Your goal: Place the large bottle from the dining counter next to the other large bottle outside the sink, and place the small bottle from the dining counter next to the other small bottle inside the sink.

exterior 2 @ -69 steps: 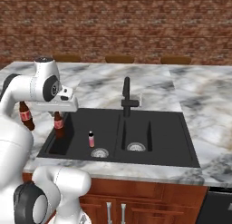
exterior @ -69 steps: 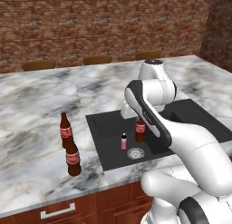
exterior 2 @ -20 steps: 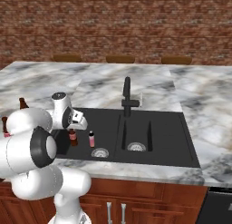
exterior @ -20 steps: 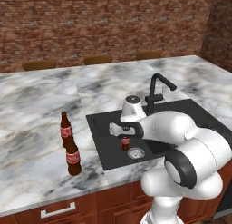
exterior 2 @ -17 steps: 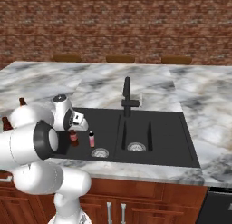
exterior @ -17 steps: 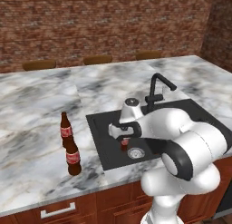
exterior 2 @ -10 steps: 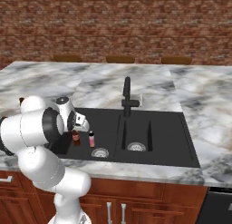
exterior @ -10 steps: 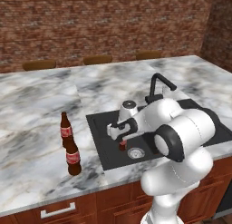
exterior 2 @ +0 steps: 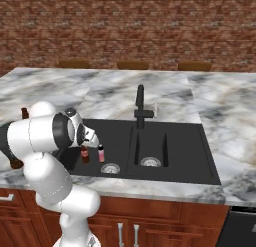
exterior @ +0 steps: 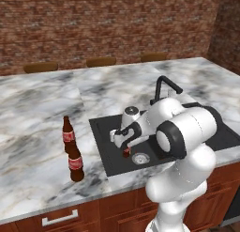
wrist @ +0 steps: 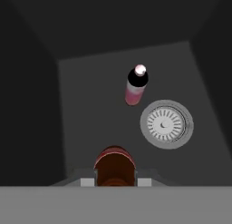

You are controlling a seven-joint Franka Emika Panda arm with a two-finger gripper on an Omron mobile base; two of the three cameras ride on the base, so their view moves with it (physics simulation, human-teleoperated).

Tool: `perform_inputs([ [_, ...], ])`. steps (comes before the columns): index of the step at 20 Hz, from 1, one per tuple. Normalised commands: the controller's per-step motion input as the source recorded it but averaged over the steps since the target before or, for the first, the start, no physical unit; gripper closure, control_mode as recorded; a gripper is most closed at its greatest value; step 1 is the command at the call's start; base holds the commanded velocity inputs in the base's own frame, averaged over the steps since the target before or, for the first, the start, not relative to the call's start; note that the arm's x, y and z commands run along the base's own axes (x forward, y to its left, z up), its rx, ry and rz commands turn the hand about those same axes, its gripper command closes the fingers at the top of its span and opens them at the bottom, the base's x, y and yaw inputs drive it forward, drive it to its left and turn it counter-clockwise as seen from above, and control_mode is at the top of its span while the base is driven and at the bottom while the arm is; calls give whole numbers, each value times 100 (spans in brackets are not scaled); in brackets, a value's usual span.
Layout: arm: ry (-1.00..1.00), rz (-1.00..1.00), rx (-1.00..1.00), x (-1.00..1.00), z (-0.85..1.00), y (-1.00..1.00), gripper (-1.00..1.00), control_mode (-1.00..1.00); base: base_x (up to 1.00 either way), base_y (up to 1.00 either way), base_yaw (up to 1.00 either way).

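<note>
Lowered pincer [wrist: 114,181] apparently grips brown glass bottle [wrist: 114,166].

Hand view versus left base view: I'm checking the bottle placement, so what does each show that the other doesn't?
Hand view alone: the pale pink bottle standing beside the round drain. Left base view alone: two large bottles on the marble counter outside the sink, and the faucet. Both: the small brown bottle in the shut gripper, low in the basin.

In the hand view, bare sink [wrist: 90,109] floor lies left of centre; the pale pink bottle [wrist: 136,85] and round drain [wrist: 166,124] crowd the right.
</note>
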Motion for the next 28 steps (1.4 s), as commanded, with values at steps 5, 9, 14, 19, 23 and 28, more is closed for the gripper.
perform_inputs([
  [5, -1, -3, 0, 10, -36, 3, 100, -100, 0, 0, 0],
  [9, 0, -1, 0, 3, -27, 0, 100, -100, 0, 0, 0],
  [14, 0, -3, 0, 8, -32, 0, 100, -100, 0, 0, 0],
  [19, 0, -3, 0, 9, -23, 1, 100, -100, 0, 0, 0],
  [23, 0, -3, 0, 5, -19, 1, 100, -100, 0, 0, 0],
  [28, 0, -2, 0, 0, -13, 0, 100, -100, 0, 0, 0],
])
